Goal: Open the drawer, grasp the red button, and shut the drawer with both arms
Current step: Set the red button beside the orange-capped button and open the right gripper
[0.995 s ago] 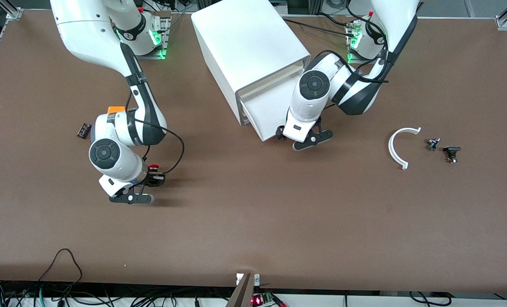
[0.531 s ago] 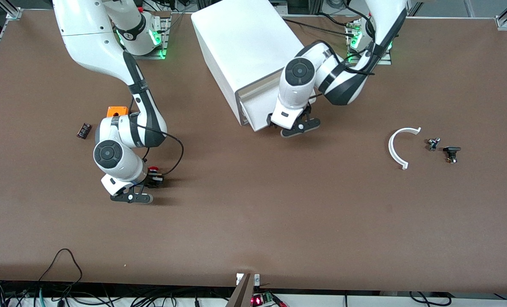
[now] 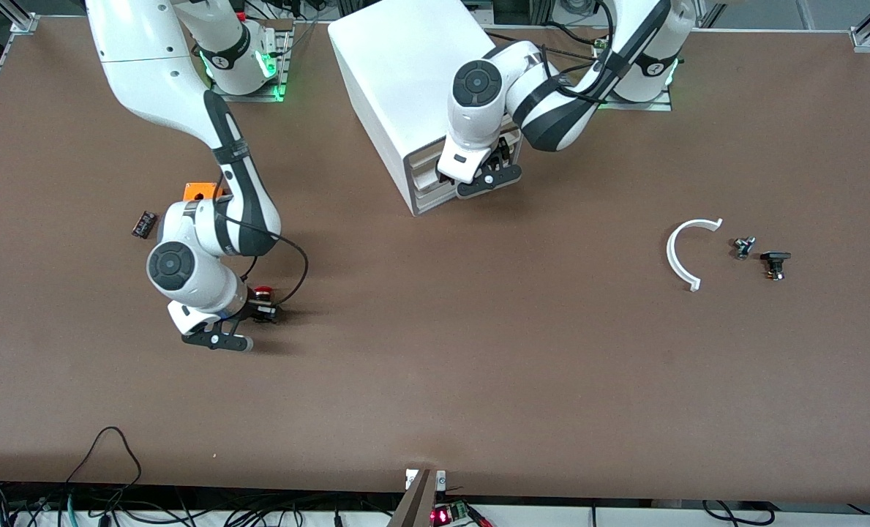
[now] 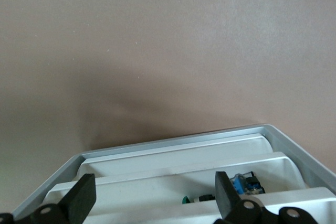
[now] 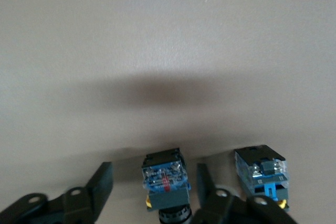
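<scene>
The white cabinet (image 3: 413,80) stands at the robots' edge of the table. Its middle drawer (image 3: 430,184) is pushed in, its front about level with the other two. My left gripper (image 3: 478,178) is open at the cabinet's front, fingers wide apart over the drawer fronts (image 4: 157,181). My right gripper (image 3: 257,312) is open and low over the table at the right arm's end. It straddles a blue-based button (image 5: 164,178) without touching it. A second blue-based button (image 5: 262,174) lies beside it. The button's red cap (image 3: 263,292) shows beside this gripper.
An orange box (image 3: 200,190) and a small dark part (image 3: 143,223) lie by the right arm. A white curved piece (image 3: 687,252) and two small dark parts (image 3: 743,247) (image 3: 775,262) lie toward the left arm's end. Small parts show in the drawers (image 4: 245,182).
The left gripper has moved toward the cabinet and the middle drawer has slid from far out to fully in. The right gripper has shifted only slightly by the buttons.
</scene>
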Motion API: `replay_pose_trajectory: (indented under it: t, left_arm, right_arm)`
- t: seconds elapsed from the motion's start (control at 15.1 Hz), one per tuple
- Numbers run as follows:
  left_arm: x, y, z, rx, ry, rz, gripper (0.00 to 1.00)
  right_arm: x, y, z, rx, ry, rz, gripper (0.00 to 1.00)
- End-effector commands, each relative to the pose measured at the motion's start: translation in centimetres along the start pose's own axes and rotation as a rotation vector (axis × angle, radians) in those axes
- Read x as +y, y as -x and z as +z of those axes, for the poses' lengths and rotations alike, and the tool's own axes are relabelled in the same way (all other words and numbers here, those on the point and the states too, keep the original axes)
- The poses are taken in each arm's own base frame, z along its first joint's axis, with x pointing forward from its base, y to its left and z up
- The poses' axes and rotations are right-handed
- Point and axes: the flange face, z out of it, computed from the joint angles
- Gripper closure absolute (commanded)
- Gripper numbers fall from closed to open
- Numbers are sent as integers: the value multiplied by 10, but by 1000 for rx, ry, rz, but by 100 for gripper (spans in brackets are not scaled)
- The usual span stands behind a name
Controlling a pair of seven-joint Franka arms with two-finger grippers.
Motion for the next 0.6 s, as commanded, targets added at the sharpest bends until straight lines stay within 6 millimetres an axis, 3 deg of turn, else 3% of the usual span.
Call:
replay_pose_trajectory:
  t: [0.0,0.2,0.27,0.53]
  left_arm:
    - [-4,12,-4,9,-16,0,0]
    - [-2,9,-9,-5,-1,-2,0]
    - [-5,-2,-15,1,8,-2,0]
    - [-31,-76,-68,-14,-23,163,0]
  right_arm:
    - [3,-4,-37,-13,-50,24,1]
    - [28,-11,-71,-21,-68,-18,1]
    - [41,-16,-85,-6,-73,-34,1]
    - [83,-19,-144,5,-75,-80,1]
